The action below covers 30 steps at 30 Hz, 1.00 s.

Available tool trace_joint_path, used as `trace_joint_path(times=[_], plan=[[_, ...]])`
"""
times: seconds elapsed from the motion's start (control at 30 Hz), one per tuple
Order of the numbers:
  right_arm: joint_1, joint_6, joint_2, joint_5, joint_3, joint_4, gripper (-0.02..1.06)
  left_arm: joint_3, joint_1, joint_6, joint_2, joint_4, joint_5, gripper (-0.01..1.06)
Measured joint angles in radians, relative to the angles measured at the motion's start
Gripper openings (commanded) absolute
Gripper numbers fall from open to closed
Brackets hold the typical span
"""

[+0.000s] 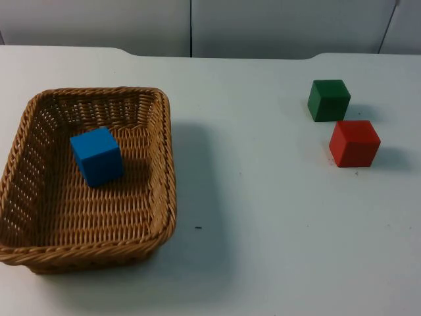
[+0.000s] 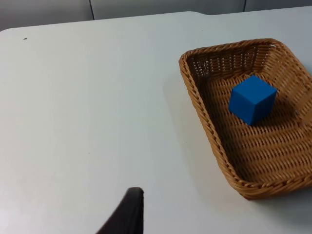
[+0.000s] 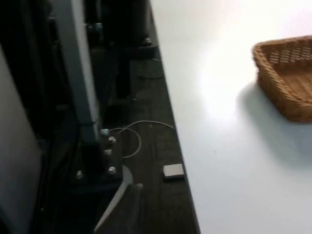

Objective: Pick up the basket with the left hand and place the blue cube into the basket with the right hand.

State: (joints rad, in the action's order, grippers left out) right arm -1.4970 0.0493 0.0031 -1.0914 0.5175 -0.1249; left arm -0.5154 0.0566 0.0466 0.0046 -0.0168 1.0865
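The blue cube [image 1: 97,156] already lies inside the woven wicker basket [image 1: 164,164]; left claw [image 2: 127,214], opening indiscernible, is nearer; right claw likewise untellable.

A woven tan basket [image 1: 26,191], rectangular with rounded corners, sits flat on the table at the top view's lower left. A blue cube [image 1: 97,156] rests inside it on the basket floor, turned slightly, nearer the far wall.

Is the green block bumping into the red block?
Apart. In the top view, the green cube stands farther back than the red cube, though they sit close together.
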Motion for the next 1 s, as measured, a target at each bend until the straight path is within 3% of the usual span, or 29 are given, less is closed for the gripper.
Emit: trace_joint_path(times=[0.13,0.17,0.33,0.37,0.5,0.53,0.67,0.7,0.77,0.83,1.0], plan=[[0.283,0.000,0.000,0.000,0.000,0.000,1.05,0.000,0.000,0.000,0.000,0.000,0.000,1.05],[0.283,0.000,0.000,0.000,0.000,0.000,1.05,0.000,0.000,0.000,0.000,0.000,0.000,1.05],[0.670,0.000,0.000,0.000,0.000,0.000,1.05,0.000,0.000,0.000,0.000,0.000,0.000,1.05],[0.670,0.000,0.000,0.000,0.000,0.000,1.05,0.000,0.000,0.000,0.000,0.000,0.000,1.05],[0.959,0.000,0.000,0.000,0.000,-0.001,1.05,0.000,0.000,0.000,0.000,0.000,0.000,1.05],[0.959,0.000,0.000,0.000,0.000,-0.001,1.05,0.000,0.000,0.000,0.000,0.000,0.000,1.05],[1.212,0.000,0.000,0.000,0.000,-0.002,1.05,0.000,0.000,0.000,0.000,0.000,0.000,1.05],[1.212,0.000,0.000,0.000,0.000,-0.002,1.05,0.000,0.000,0.000,0.000,0.000,0.000,1.05],[1.325,0.000,0.000,0.000,0.000,-0.002,1.05,0.000,0.000,0.000,0.000,0.000,0.000,1.05],[1.377,0.000,0.000,0.000,0.000,-0.002,1.05,0.000,0.000,0.000,0.000,0.000,0.000,1.05],[1.432,0.000,0.000,0.000,0.000,-0.002,1.05,0.000,0.000,0.000,0.000,0.000,0.000,1.05]])
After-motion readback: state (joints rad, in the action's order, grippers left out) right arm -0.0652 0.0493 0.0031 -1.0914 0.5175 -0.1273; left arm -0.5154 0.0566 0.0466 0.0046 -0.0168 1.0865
